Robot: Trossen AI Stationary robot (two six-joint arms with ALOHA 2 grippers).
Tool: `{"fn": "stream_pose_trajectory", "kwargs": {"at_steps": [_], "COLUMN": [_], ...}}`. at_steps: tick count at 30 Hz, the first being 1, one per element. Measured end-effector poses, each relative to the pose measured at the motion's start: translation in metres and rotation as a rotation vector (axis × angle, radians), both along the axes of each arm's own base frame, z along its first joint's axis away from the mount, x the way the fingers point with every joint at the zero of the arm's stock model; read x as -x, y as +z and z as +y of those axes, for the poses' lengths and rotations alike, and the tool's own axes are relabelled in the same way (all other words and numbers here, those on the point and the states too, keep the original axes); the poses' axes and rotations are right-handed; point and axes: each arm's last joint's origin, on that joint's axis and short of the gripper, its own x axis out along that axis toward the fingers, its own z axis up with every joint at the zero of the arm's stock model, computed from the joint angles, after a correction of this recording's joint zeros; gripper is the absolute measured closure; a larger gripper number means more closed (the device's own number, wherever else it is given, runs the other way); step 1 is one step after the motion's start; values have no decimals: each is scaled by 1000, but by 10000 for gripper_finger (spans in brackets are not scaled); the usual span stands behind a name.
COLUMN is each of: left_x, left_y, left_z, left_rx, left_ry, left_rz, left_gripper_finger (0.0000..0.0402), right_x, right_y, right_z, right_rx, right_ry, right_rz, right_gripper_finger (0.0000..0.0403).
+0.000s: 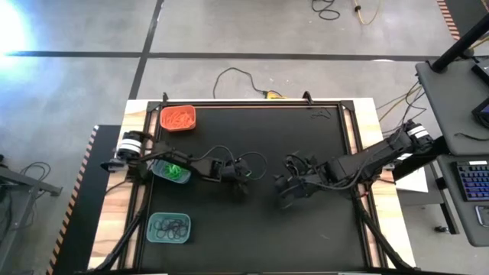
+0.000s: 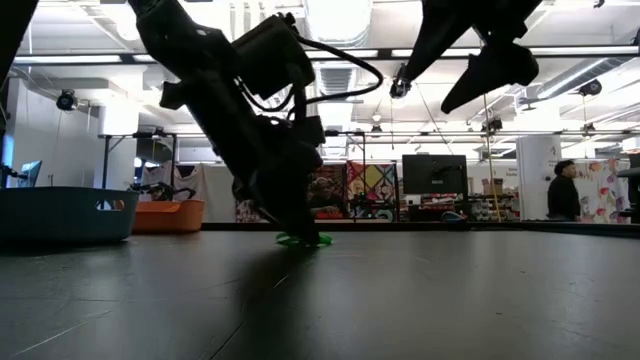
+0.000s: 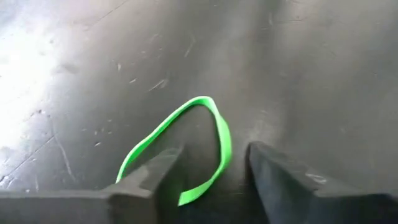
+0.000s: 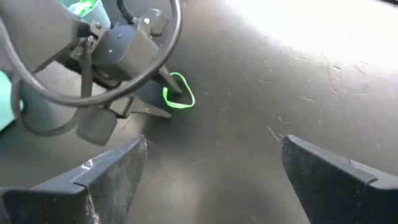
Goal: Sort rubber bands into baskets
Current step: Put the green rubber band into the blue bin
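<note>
A bright green rubber band [image 3: 205,124] lies flat on the black table mat near its middle, and also shows in the low view [image 2: 303,240] and the right wrist view [image 4: 179,93]. My left gripper [image 3: 211,155] is down over it, open. One finger [image 3: 155,174] stands inside the loop and the other [image 3: 286,183] outside, with one strand of the band between them. My right gripper [image 4: 214,168] hangs open above the mat to the right [image 1: 284,191], holding nothing. At the left stand an orange basket [image 1: 178,118] and two teal baskets [image 1: 171,169] [image 1: 168,228]. My left gripper comes at the green band slanting down from the table's left, its fingertips low at the mat [image 2: 300,232]. One strand [image 3: 225,149] lies in the gap between the fingers. Whether a finger touches the band I cannot tell. The band lies flat on the mat.
The orange basket holds orange bands, the middle teal one green bands, the near teal one black bands. Cables loop off my left arm [image 1: 229,156]. Open mat lies near and far of both grippers. A person [image 2: 563,190] stands in the room beyond.
</note>
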Motion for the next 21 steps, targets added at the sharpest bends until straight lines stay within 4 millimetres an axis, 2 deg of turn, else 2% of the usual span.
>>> {"fn": "stream_pose_trajectory", "kwargs": {"at_steps": [5, 7, 8, 11, 15, 18, 21], "left_x": [-7, -6, -5, 5, 18, 38, 63], "left_y": [-1, 2, 6, 21, 59, 79, 108], "left_z": [-3, -4, -4, -5, -2, 1, 3], "left_rx": [15, 18, 18, 4, -11, -13, 2], "left_ry": [14, 16, 15, -13, -44, -42, -23], "left_rz": [46, 59, 63, 108, 58, 52, 31], "left_gripper_finger": [335, 380, 390, 390, 400, 401, 401], "right_x": [-2, -1, -1, 2, 1, -1, -3], "right_y": [-2, 5, 11, 33, 56, 68, 76], "right_z": [0, -1, -1, -2, -3, -5, -9], "right_rx": [12, 13, 19, 65, 194, 278, 300], "right_ry": [6, 17, 32, 103, 183, 191, 191], "right_rz": [11, -3, -17, -48, -56, -63, -69], "right_gripper_finger": [44, 44, 44, 44, 44, 44, 44]}}
